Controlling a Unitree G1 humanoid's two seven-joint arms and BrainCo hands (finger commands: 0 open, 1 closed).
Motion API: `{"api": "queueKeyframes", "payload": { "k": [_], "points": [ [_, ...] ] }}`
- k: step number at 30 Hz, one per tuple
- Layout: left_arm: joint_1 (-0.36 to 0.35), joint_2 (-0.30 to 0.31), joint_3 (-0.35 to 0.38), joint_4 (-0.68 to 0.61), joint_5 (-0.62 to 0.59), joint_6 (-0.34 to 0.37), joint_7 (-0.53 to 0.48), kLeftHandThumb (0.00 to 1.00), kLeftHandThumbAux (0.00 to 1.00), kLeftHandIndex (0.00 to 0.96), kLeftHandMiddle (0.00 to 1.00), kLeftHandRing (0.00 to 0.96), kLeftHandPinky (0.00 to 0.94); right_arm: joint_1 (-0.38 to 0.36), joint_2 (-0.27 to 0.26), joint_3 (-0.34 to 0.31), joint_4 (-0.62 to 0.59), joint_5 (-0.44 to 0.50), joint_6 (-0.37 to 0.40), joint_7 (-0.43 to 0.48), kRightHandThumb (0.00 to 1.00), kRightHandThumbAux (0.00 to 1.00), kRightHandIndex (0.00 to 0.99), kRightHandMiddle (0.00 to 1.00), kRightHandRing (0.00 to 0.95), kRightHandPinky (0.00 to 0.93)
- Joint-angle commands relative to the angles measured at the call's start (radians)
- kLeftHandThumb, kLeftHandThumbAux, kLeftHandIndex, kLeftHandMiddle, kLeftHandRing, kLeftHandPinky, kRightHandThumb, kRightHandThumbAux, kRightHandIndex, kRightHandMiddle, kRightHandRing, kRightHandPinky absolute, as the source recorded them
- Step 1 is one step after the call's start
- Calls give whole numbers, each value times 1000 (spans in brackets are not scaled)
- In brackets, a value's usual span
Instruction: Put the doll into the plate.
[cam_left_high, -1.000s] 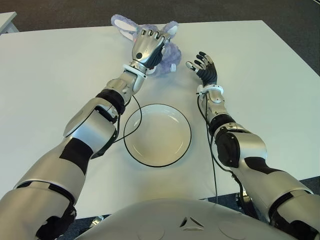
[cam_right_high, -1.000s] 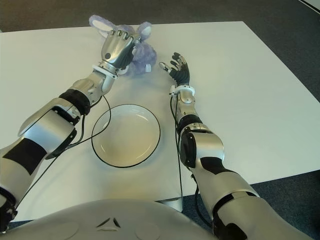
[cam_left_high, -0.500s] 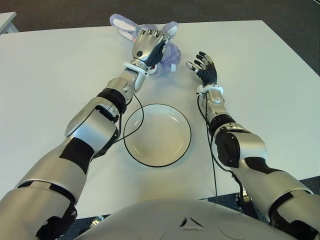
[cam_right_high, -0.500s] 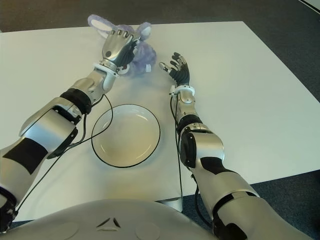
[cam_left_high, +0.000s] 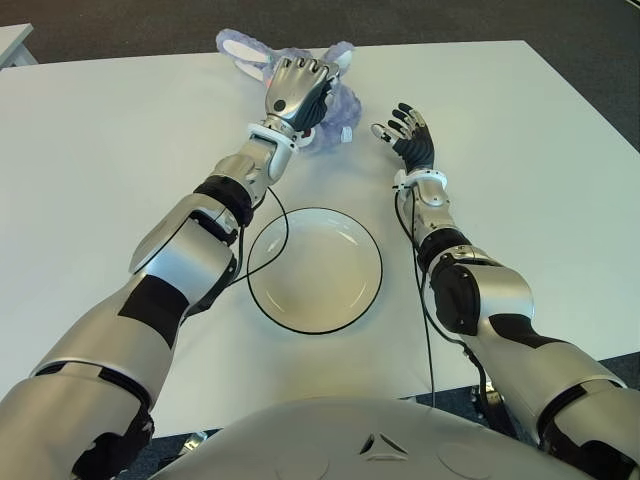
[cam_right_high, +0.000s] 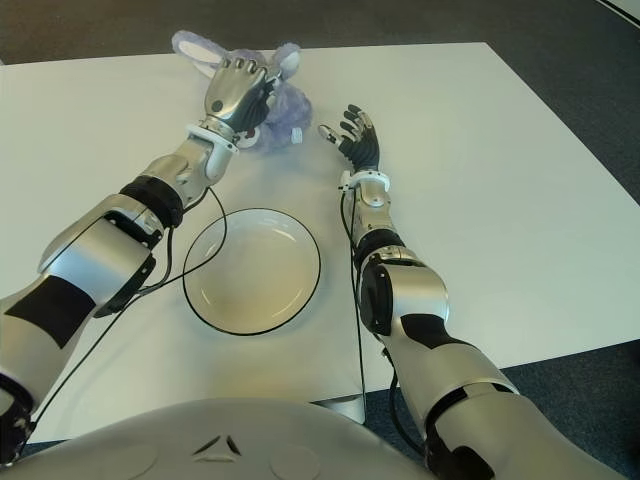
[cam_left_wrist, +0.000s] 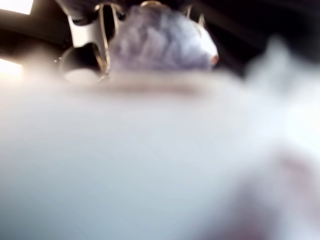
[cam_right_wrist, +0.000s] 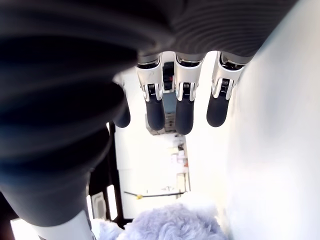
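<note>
**Robot's left hand closes over plush doll at far edge of table**

A lilac plush doll (cam_left_high: 330, 95) with long rabbit ears lies near the far edge of a white table (cam_left_high: 520, 130), well beyond the plate. The robot's left hand (cam_left_high: 296, 92) sits on top of the doll, fingers curled down into the fur; the left wrist view shows purple plush pressed close between the fingers, so the hand appears to be gripping it. The right hand (cam_left_high: 407, 133) is just to the right of the doll, apart from it, with its fingers (cam_right_wrist: 183, 114) spread and holding nothing. Nearer the robot, between its two forearms, a white plate (cam_left_high: 268, 291) with a dark rim lies empty on the table. A black cable (cam_left_high: 273, 215) loops from the left forearm to the plate's rim.
</note>
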Motion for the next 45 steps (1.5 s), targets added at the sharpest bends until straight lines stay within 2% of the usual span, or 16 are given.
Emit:
{"api": "queueKeyframes", "payload": {
  "k": [1, 20, 45],
  "points": [
    [19, 16, 4, 2, -5, 0, -27, 731, 697, 440, 832, 822, 835, 10, 7, -2, 20, 5, 12, -2, 70, 818, 134, 148, 145, 161],
    [22, 67, 15, -98, -2, -30, -12, 734, 697, 441, 842, 842, 855, 14, 8, 4, 20, 1, 10, -6, 71, 820, 136, 151, 149, 168],
    [36, 131, 57, -271, 6, -9, -55, 734, 695, 442, 831, 829, 849, 14, 12, 3, 21, 3, 13, -7, 83, 834, 132, 152, 154, 173]
  ]
}}
